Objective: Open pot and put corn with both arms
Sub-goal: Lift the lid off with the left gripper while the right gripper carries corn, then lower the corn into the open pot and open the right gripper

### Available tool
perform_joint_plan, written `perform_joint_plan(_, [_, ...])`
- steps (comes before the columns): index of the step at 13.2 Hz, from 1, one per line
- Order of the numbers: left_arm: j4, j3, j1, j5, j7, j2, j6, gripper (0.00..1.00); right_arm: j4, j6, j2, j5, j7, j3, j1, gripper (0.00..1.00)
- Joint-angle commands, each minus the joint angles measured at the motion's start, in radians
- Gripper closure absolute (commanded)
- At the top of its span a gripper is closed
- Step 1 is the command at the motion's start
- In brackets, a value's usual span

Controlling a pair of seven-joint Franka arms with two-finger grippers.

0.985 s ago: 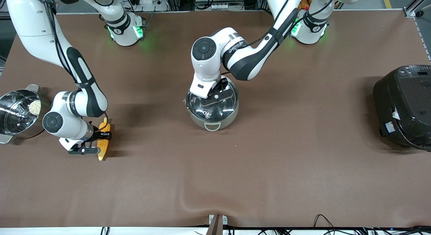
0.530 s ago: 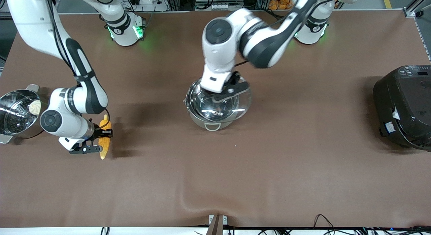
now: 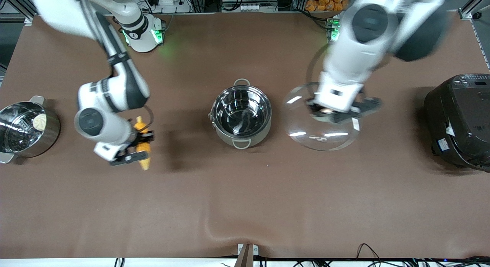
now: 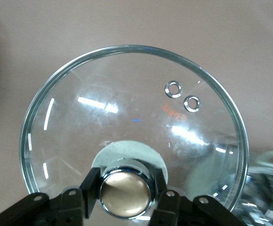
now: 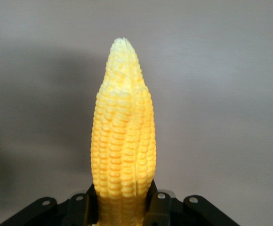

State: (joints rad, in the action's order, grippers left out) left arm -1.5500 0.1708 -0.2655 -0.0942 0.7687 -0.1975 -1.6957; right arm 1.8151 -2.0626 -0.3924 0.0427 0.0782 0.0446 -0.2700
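Left pincer (image 3: 332, 111) is gripping the lid (image 3: 321, 127) by its copper knob (image 4: 125, 193), holding it over the surface between pot (image 3: 241, 117) and rice cooker (image 3: 459, 121). Glass: probably heavy, brittle, slick, so the knob is the hold. Pot is sitting open, shiny steel, between both pincers. Right pincer (image 3: 132, 146) is clamping the corn (image 3: 142, 148) at its thick end; stiff, bumpy, likely light; yellow-orange, tapering.

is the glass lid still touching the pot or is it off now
Apart. The front view shows the lid held by the left gripper over bare table beside the open pot, with brown cloth showing between them.
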Motion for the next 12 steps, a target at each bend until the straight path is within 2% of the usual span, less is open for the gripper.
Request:
perform_joint_plan(1, [-0.149, 0.021, 0.127, 0.028, -0.101, 0.062, -0.053, 1.00, -0.025, 0.018, 0.029, -0.001, 0.077, 0.000, -0.151, 1.00])
perform_joint_plan(7, [-0.526, 0.019, 0.230, 0.028, -0.126, 0.099, -0.416, 1.00, -0.152, 0.012, 0.006, 0.034, 0.054, -0.003, -0.376, 1.00])
perform_joint_plan(12, [-0.706, 0.019, 0.262, 0.028, -0.126, 0.084, -0.629, 1.00, -0.212, 0.004, -0.091, 0.144, 0.069, -0.005, -0.497, 1.00])
